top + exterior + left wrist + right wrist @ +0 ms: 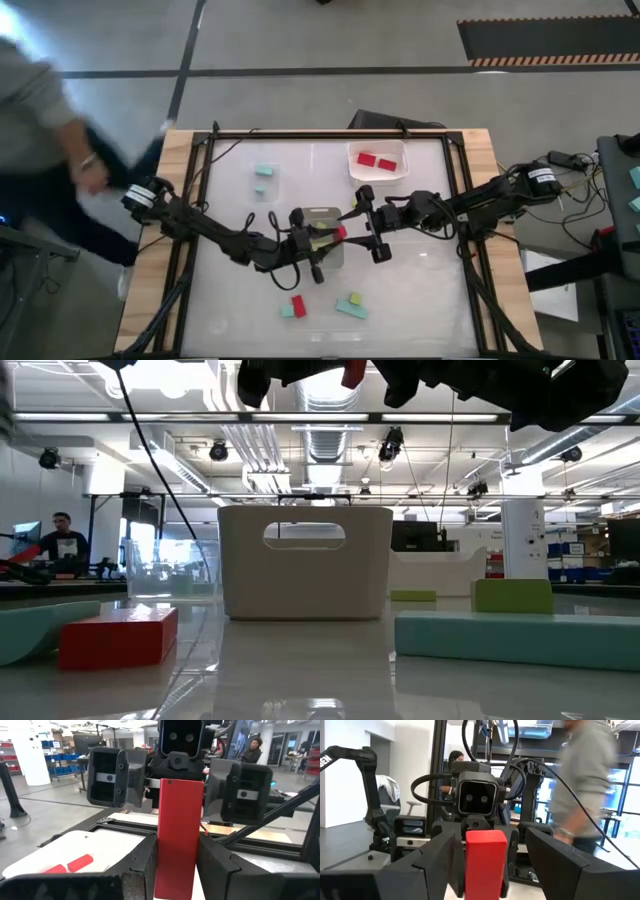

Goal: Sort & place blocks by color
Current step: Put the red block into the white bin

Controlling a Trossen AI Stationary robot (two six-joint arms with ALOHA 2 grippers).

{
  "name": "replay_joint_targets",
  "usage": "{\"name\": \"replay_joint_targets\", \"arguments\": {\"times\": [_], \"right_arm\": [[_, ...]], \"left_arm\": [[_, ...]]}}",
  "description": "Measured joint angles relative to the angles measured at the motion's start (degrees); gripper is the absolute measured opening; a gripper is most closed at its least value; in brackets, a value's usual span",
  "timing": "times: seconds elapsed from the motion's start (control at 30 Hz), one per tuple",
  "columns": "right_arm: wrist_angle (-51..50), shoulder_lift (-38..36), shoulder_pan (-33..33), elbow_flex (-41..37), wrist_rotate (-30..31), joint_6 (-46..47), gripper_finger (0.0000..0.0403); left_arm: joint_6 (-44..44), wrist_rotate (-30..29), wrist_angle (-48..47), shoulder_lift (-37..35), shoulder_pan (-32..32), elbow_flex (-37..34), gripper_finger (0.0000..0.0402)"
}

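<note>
A red block (179, 835) is held in the air above the middle grey container (322, 215). My left gripper (175, 852) is shut on it at the table's centre (335, 237). My right gripper (492, 865) faces it from the table's right (364, 225). It is open, one finger on either side of the block's far end (485, 857), with gaps to it. Both grippers show at the top of the low view, with a bit of the red block (352, 372). Loose red (298, 306), teal (351, 310) and yellow-green (355, 298) blocks lie flat near the front edge. My left gripper pinches the red block by its two long narrow sides (161, 865) between its two fingers, at the end nearer the left arm. The fingers come level from the table's left and lie along the block. The block sticks out past them toward my right gripper, lifted clear.
A white container with two red blocks (377, 160) stands at the far right. A clear one with teal blocks (263, 180) stands at the far left. A person (50, 130) stands beside the table's far left corner and shows in the right wrist view (585, 785).
</note>
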Motion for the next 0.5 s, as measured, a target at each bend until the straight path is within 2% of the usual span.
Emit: {"name": "replay_joint_targets", "arguments": {"times": [0.27,0.5], "right_arm": [[-0.22,-0.07,-0.02,-0.02,0.02,0.0,0.0223],[-1.5,-0.09,-0.02,-0.07,0.02,0.09,0.0162]], "left_arm": [[-0.75,0.25,0.24,0.44,0.48,0.79,0.009],[-0.96,0.29,0.16,0.61,1.02,1.29,0.009]]}}
